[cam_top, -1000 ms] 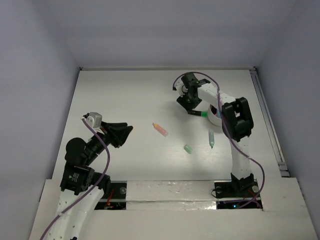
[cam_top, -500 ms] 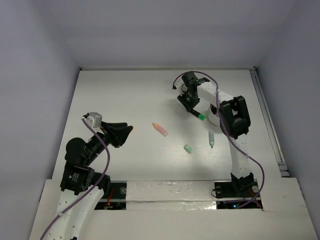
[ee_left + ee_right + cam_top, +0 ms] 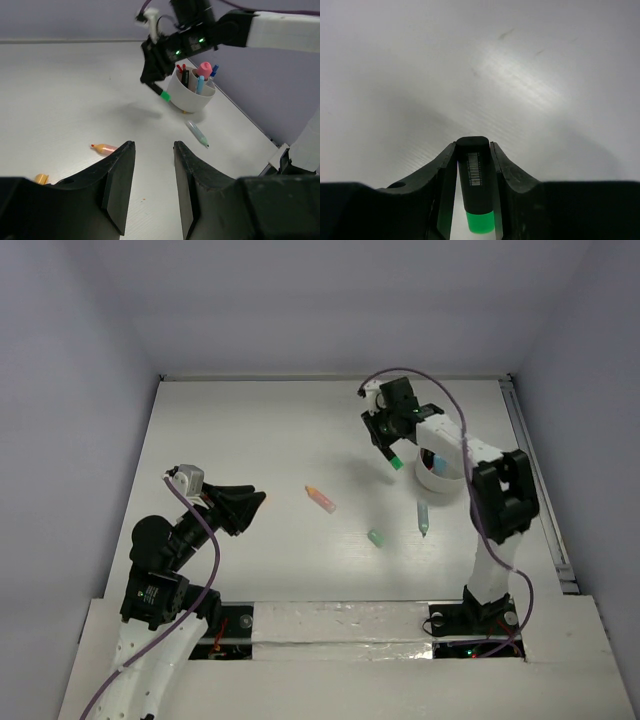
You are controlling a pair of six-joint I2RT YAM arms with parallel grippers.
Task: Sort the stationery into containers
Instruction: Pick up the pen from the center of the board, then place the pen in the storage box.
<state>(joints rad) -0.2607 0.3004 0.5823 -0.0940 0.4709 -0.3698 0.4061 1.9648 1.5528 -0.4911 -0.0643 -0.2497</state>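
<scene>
My right gripper (image 3: 388, 445) is shut on a green marker (image 3: 475, 190) with a black body and green cap, held above the table just left of the whitish cup (image 3: 440, 480). The marker's green end (image 3: 396, 462) points down toward the cup. In the left wrist view the cup (image 3: 190, 96) holds red pens, a pink-capped bottle and blue markers. An orange-pink marker (image 3: 320, 498), a mint eraser (image 3: 376, 537) and a mint marker (image 3: 423, 517) lie on the table. My left gripper (image 3: 258, 500) is open and empty at the left, low over the table.
A small orange piece (image 3: 41, 178) lies near the left fingers in the left wrist view. The table's right edge has a rail (image 3: 535, 480). Grey walls close in the back and both sides.
My right gripper has lifted the green marker. The left arm has not moved.
</scene>
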